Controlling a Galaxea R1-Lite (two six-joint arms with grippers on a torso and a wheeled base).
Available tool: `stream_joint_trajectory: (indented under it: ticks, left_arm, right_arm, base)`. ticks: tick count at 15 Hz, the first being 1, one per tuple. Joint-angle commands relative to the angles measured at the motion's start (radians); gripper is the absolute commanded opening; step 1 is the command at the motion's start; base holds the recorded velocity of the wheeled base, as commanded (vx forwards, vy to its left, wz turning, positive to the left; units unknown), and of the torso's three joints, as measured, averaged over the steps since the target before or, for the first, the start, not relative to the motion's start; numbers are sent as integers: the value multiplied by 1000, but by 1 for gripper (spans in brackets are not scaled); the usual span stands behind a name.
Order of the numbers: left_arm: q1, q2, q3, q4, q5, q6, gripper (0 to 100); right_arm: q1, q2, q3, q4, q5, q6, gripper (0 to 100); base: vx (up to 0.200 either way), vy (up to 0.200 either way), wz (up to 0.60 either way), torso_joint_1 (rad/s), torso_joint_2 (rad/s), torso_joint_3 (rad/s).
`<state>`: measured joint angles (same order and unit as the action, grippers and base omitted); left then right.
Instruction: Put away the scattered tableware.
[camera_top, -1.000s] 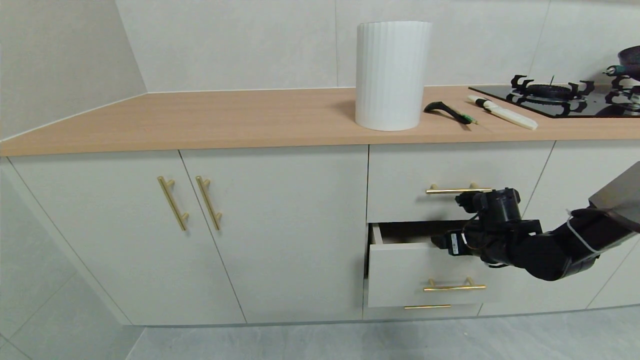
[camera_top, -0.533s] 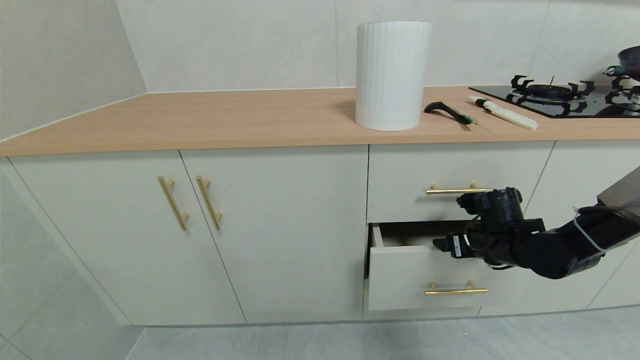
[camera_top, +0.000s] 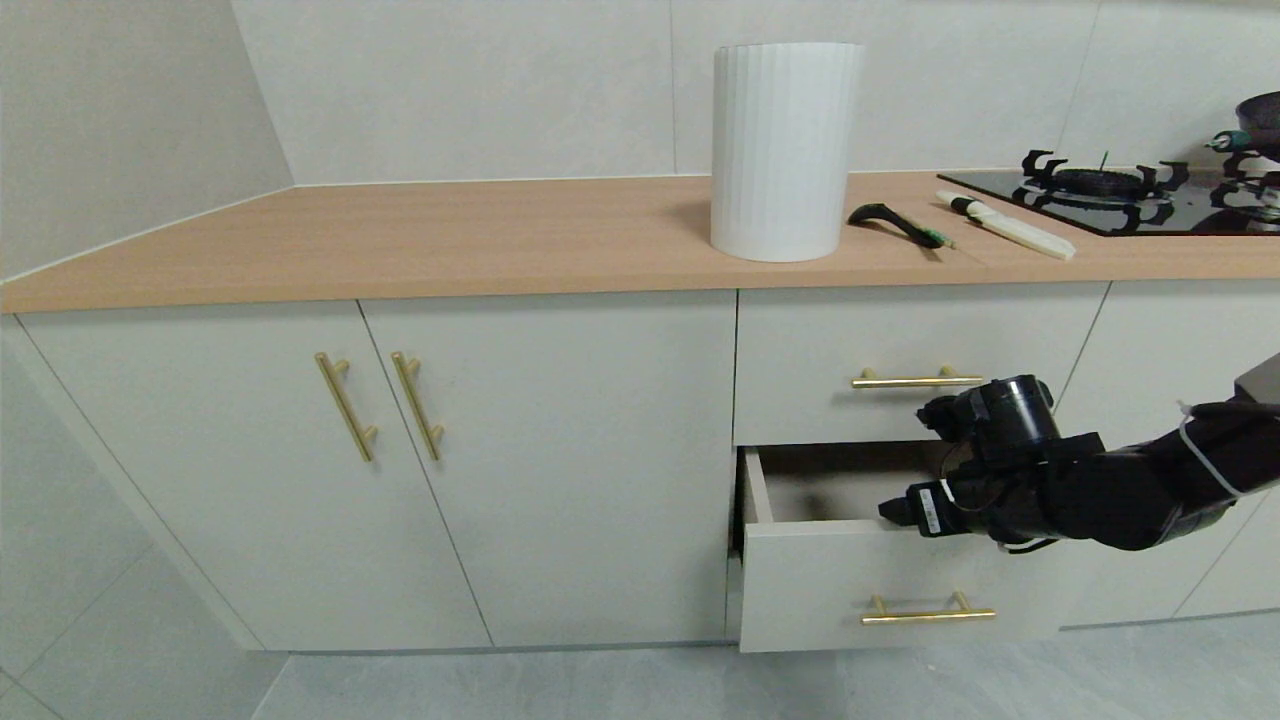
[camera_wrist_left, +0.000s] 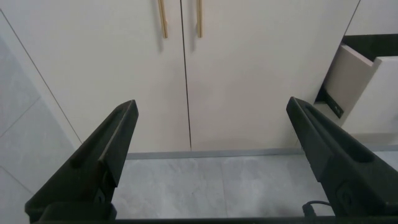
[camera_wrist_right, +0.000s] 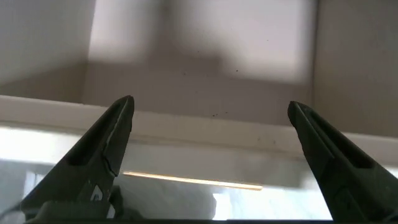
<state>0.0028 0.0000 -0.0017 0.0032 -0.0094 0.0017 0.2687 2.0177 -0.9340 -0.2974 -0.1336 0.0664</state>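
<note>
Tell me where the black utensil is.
In the head view, the black utensil lies right of centre on the countertop, between the white canister and the knife.

Location: domestic kitchen, fitted base units.
I record a wood-look countertop (camera_top: 450, 240) over pale cabinet doors (camera_top: 560, 460) with brass bar handles (camera_top: 345, 405), and a drawer (camera_top: 830, 580) standing open. A black glass gas hob (camera_top: 1150, 218) with pan supports (camera_top: 1100, 180) is set into the top at my right. There is a tiled wall (camera_top: 480, 90) behind and grey floor tiles (camera_top: 600, 685) below.
</note>
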Motion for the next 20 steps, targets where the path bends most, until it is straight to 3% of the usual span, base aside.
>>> stream_joint_trajectory:
  ticks: [1,14,20]
  left_arm:
    - [0,2,0,0,0,0,100]
    - [0,0,0,0,0,0,100]
    - [0,0,0,0,0,0,100]
  right_arm:
    - [4,-34,-2,32,2,-2,100]
    - [90,-186,1,518,2,-145,100]
    - [207,-220,6,725,-6,-171,100]
  base:
    - [0,0,0,0,0,0]
    - [0,0,0,0,0,0]
    - [0,0,0,0,0,0]
